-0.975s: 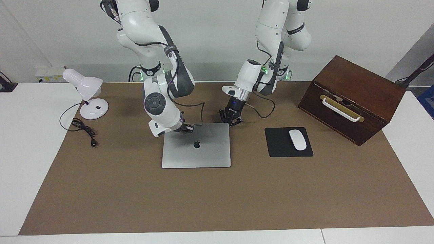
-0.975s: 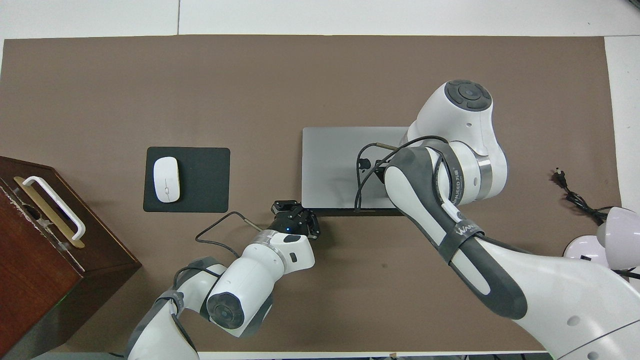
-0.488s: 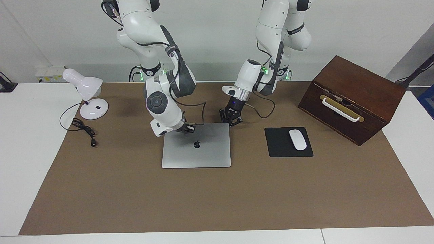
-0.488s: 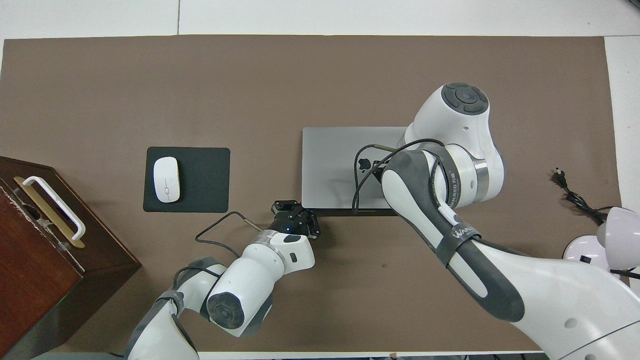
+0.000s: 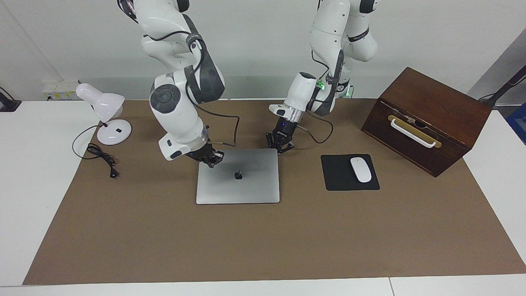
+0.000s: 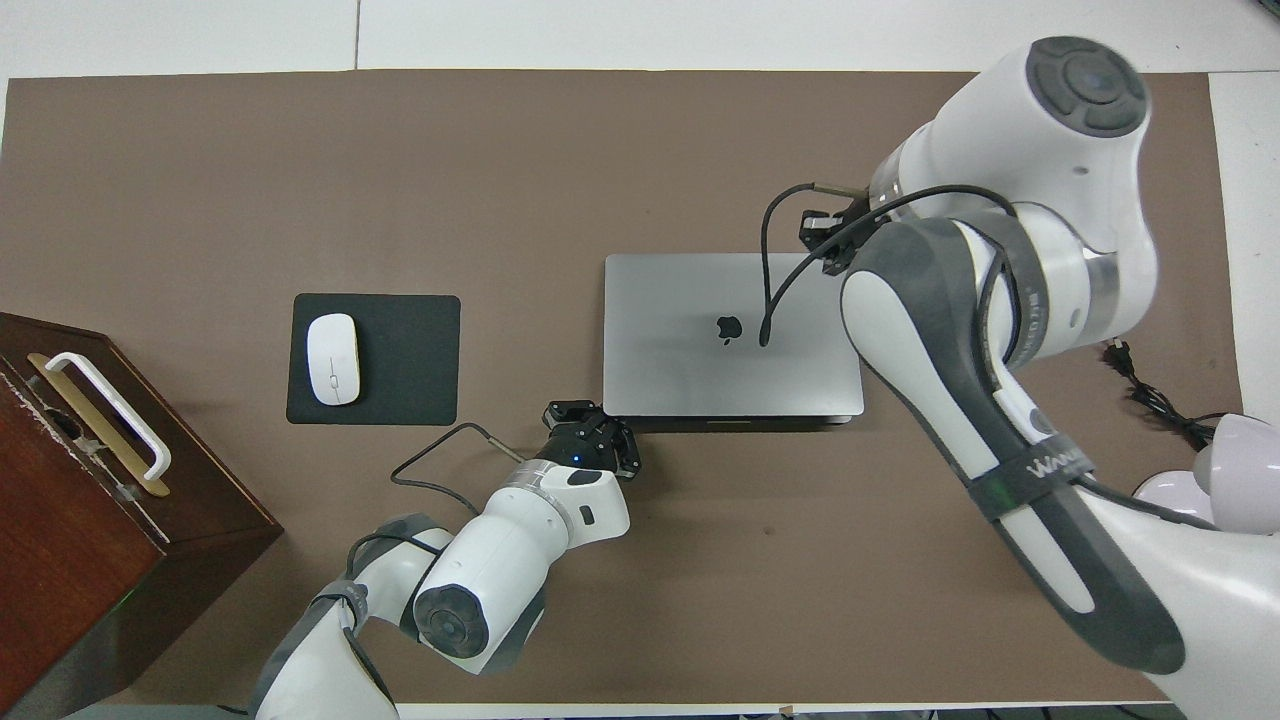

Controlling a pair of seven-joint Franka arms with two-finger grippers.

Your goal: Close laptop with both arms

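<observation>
The facing view shows the right end effector (image 5: pixel 210 158) above the laptop's (image 5: pixel 238 181) corner, grip unreadable; overhead, the arm hides most of it. The left end effector (image 5: pixel 280 144), unreadable too, sits by the other near corner. Lid shut flat, mid-desk (image 5: pixel 263 238).

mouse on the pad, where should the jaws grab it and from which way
Probably across the mouse's two long sides at mid-length, coming straight down. It lies flat on the pad, a low rounded oval, so only its narrow width suits a pinch, and nothing crowds it.
</observation>
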